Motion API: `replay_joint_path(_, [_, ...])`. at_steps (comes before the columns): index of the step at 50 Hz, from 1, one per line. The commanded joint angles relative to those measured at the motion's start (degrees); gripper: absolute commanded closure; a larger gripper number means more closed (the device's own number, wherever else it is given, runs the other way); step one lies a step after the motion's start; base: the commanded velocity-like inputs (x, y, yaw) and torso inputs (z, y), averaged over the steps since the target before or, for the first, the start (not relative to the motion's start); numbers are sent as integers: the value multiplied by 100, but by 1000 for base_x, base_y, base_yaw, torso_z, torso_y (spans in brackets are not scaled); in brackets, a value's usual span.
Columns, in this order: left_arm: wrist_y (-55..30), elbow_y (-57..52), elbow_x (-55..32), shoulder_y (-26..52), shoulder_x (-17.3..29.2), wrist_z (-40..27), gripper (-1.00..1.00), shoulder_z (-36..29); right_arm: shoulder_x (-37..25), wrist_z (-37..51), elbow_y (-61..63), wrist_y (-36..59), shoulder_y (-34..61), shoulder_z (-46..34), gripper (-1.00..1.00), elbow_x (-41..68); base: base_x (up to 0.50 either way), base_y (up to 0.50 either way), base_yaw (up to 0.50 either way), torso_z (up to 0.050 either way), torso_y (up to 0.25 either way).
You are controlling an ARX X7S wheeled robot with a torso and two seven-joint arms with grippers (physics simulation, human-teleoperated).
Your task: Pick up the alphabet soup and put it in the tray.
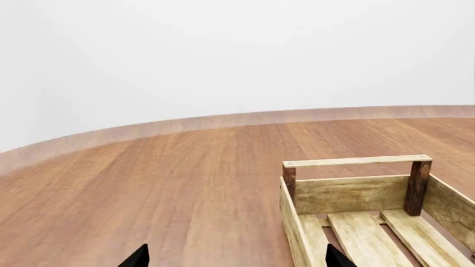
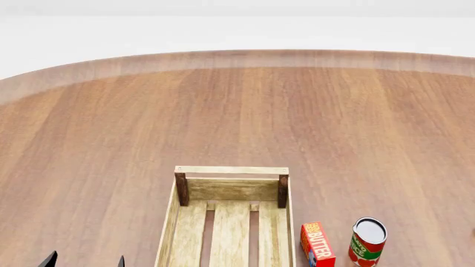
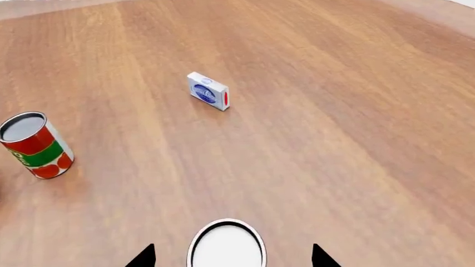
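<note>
Only the pale white lid of a can (image 3: 227, 247) shows at the edge of the right wrist view; I take it for the alphabet soup, its label hidden. My right gripper (image 3: 231, 257) is open, its two dark fingertips standing apart on either side of that lid without touching it. The tray (image 2: 231, 170), a light-wood slatted crate with darker corner posts, sits near the front middle of the table and holds nothing. My left gripper (image 2: 84, 261) is open beside the tray's left side. In the left wrist view the tray (image 1: 356, 161) lies to the right of the open left gripper (image 1: 236, 257).
A red-and-green labelled can (image 2: 367, 242) stands upright right of the tray, also visible in the right wrist view (image 3: 33, 144). A red butter box (image 2: 317, 245) stands between it and the tray. A small blue-and-white box (image 3: 208, 92) lies farther out on the wooden table.
</note>
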State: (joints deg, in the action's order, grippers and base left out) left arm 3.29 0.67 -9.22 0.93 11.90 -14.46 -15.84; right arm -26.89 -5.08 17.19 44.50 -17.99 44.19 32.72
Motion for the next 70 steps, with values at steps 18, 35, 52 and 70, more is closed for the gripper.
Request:
replay_joint_path(18, [39,16,-26,16,54,-71,-100,-78,79,23,-936,-426,444,-557,-100,-376,0,0,0,0,0])
replay_joint_path(35, [79,-6,-16,2,90,-128,-100,-127,107,6,-1260,-552,624,-878,-100,-530,0,0,0,0,0])
replay_joint_path(52, [93,2,-43,20,128,-169,-100,-176,84,-24,-1696,-680,764,-1003,-100,-633,0,0,0,0,0])
replay_joint_path(70, [109,59,-97,52,161,-193,-100,-214,66,-5,-1813,-697,887,-1154,-100,-693,0,0,0,0,0])
